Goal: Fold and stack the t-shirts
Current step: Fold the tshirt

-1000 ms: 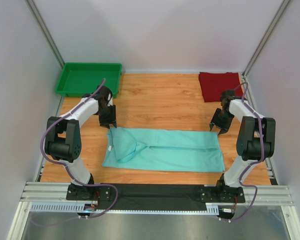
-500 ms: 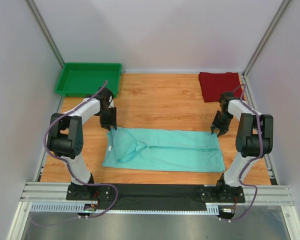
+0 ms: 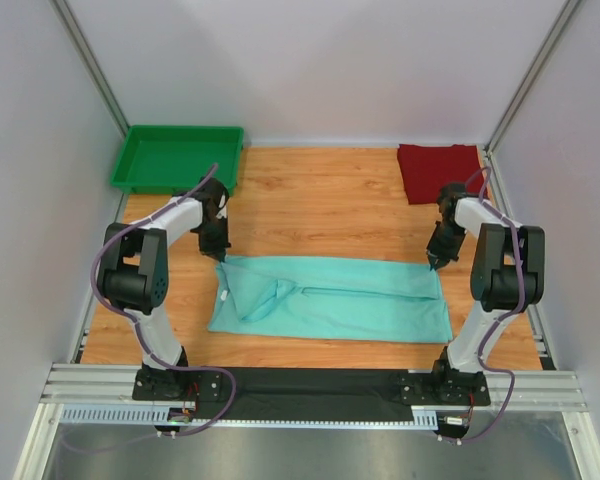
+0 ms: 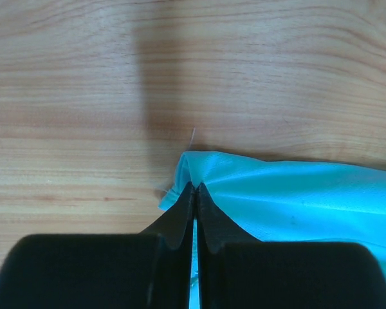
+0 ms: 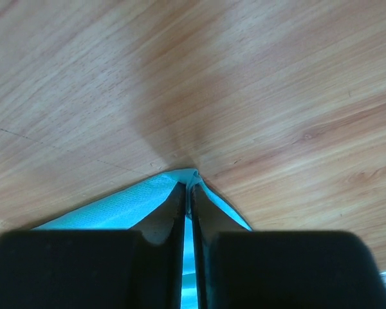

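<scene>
Left wrist view: the left gripper [image 4: 194, 188] has its two black fingers pressed together on a corner of the mint t-shirt [image 4: 296, 199], with a thin fold of cloth pinched between the tips. The fabric spreads away to the right of the fingers. Bare wood of the table [image 4: 83, 77] lies ahead of them and to their left. Right wrist view: the right gripper [image 5: 188, 187] is likewise clamped on a corner of the same shirt. A small peak of cloth shows just ahead of its tips, the fabric falls back on both sides of the fingers, more of it to their left, and wood grain lies beyond. Top external view: the grippers hold the two far corners of the mint garment, one at each end of its far edge. The shirt lies between them as a long folded band, flat on the table, reaching from the grippers back toward the arm bases, with a diagonal crease near the left gripper's end. Beyond the right gripper, the dark red t-shirt [image 3: 438, 172] lies folded at the table's far right corner, well apart from the mint one. Beyond the left gripper, a green tray [image 3: 185, 129] sits at the far left corner, clear of both shirts.
</scene>
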Tool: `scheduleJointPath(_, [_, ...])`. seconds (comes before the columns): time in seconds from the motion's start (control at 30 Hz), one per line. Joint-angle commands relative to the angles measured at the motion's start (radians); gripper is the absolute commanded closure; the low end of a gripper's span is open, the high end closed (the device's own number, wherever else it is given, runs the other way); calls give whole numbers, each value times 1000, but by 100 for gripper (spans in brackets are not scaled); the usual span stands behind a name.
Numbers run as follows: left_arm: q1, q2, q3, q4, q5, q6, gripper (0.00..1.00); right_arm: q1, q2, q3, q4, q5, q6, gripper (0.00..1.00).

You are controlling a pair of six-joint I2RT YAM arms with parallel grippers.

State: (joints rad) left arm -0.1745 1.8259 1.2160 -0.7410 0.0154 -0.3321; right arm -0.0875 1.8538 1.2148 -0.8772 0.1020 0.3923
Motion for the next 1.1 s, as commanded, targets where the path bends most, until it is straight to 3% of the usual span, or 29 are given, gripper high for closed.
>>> scheduleJointPath(0.0, [6,3,3,-9,-54,8,96,-4,18,34,12,39,8,92])
scheduleJointPath(0.03, [4,-19,8,-18,-54,8,75,-1,1,41,-5,36,8,76])
scheduleJointPath(0.1, [4,-57,14,-37,-55,4,49,3,-31,46,-25,44,-1,64])
scheduleJointPath(0.13, [4,-101,17,-47,-55,2,31,9,-51,51,-35,50,-13,58])
scheduleJointPath(0.2, [-2,-173,33,-87,-42,4,17,23,-125,63,-66,54,-26,55])
scheduleJointPath(0.23, [-6,-198,36,-99,-37,4,16,53,-149,66,-75,60,-41,52])
scheduleJointPath(0.3, [-34,-285,33,-136,-22,7,17,92,-220,78,-75,41,-58,50])
scheduleJointPath(0.33, [-46,-319,24,-141,16,7,23,173,-240,83,-60,-3,-73,48])
scheduleJointPath(0.4, [-86,-428,-60,-89,188,4,27,248,-269,83,-31,-71,-92,47])
scheduleJointPath(0.43, [-101,-460,-103,-55,260,-19,30,320,-271,77,-5,-184,-99,45])
scheduleJointPath(0.57, [-151,-568,-388,163,466,-183,36,469,-188,90,183,-497,-34,45])
scheduleJointPath(0.67, [-151,-628,-539,329,520,-293,44,566,-68,172,277,-642,69,51])
scheduleJointPath(0.7, [-151,-628,-553,344,515,-306,49,586,-42,192,293,-660,88,53])
scheduleJointPath(0.87, [-151,-632,-523,296,434,-303,63,664,169,363,290,-783,189,84])
scheduleJointPath(0.93, [-151,-666,-506,279,404,-311,64,684,231,390,279,-836,235,89])
scheduleJointPath(1.07, [-149,-668,-460,209,354,-295,63,719,257,364,280,-855,250,89])
